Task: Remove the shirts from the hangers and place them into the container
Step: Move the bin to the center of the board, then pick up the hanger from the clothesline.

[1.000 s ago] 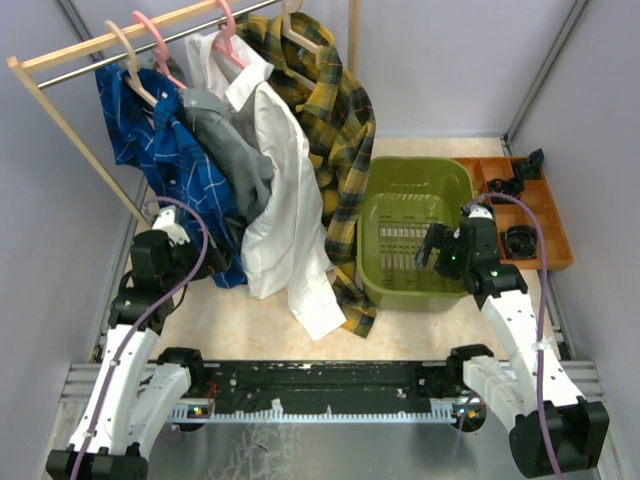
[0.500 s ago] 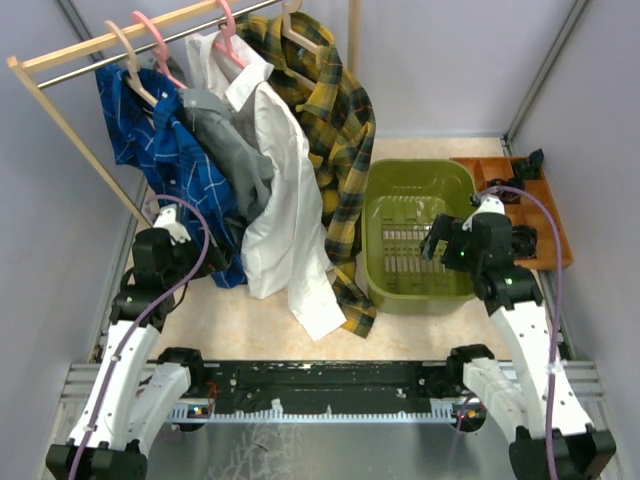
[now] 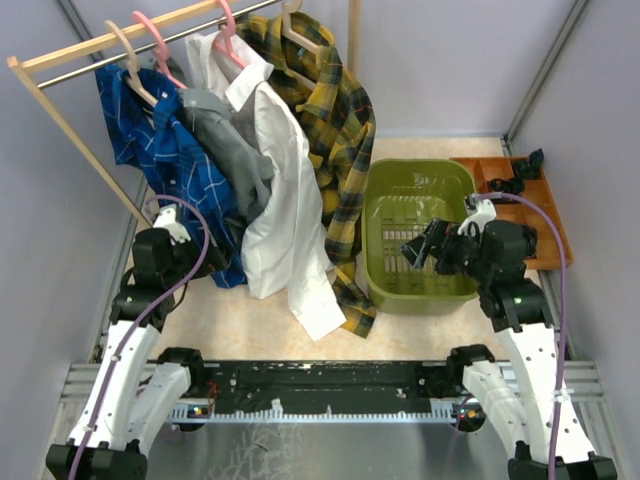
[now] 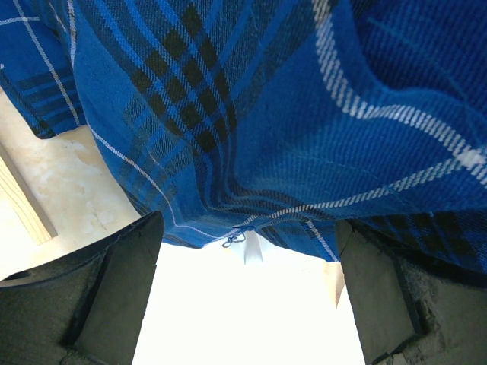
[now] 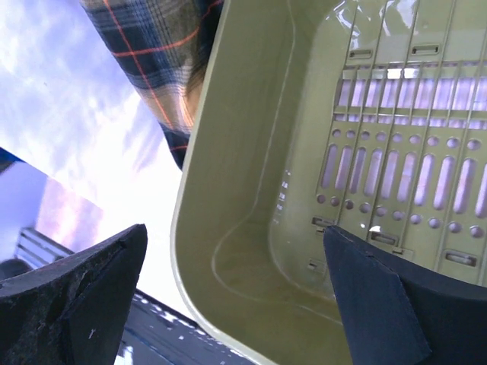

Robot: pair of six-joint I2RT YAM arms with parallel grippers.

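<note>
Right end effector: fingers spread, nothing held, poised over the olive-green container on the table. Left end effector: fingers spread, empty, just below the blue shirt. Grey shirt, white shirt and plaid shirt are hung on hangers, left of the container.

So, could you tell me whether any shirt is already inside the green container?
No, the container shows its bare slotted bottom, and the shirts hang at the rack.
</note>
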